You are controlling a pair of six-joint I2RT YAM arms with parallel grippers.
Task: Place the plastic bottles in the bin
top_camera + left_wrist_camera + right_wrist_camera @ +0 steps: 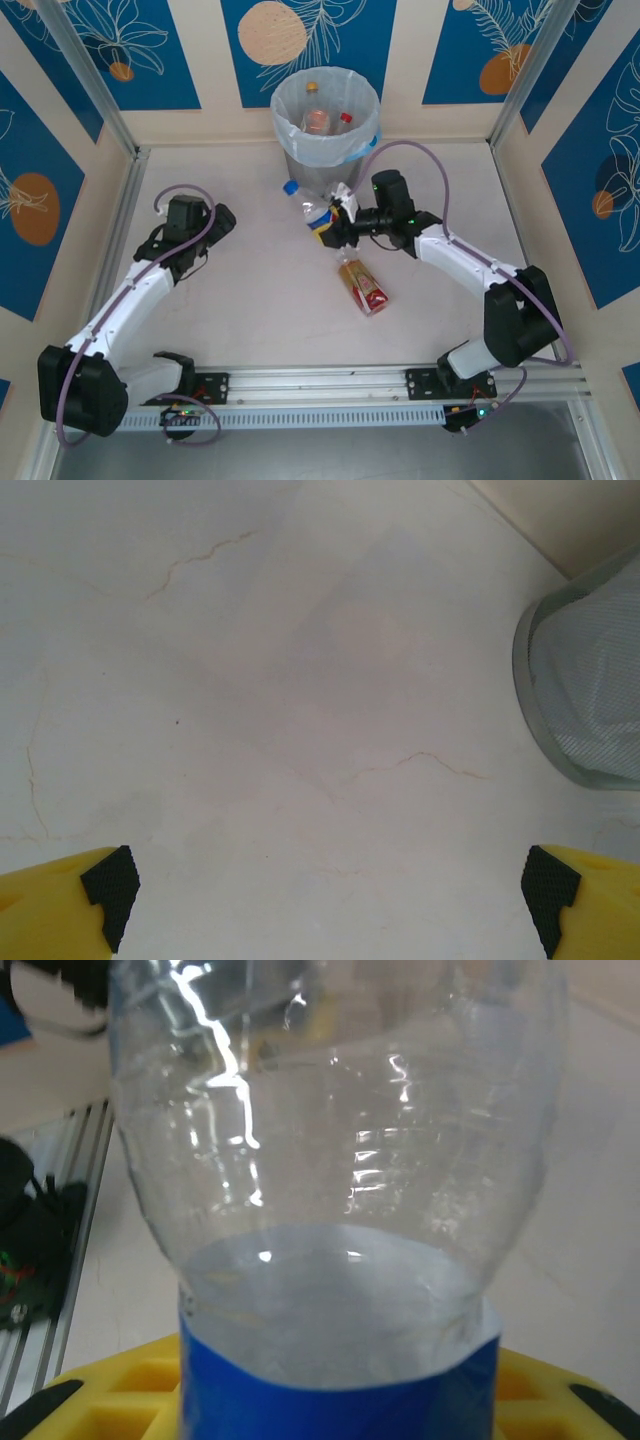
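My right gripper (335, 225) is shut on a clear bottle with a blue label and blue cap (308, 206), held just in front of the bin (326, 120). In the right wrist view that bottle (330, 1220) looms close between the yellow jaws. The mesh bin, lined with a white bag, holds two bottles: one with an orange cap (314, 112) and one with a red cap (344, 121). A bottle with a red label (363, 285) lies on the table near the right arm. My left gripper (222, 215) stands open over bare table, with the bin's wall (590, 680) at its right.
Wall panels close off the table at the back and both sides. A metal rail (320, 380) runs along the near edge between the arm bases. Open tabletop (250, 300) lies between the two arms.
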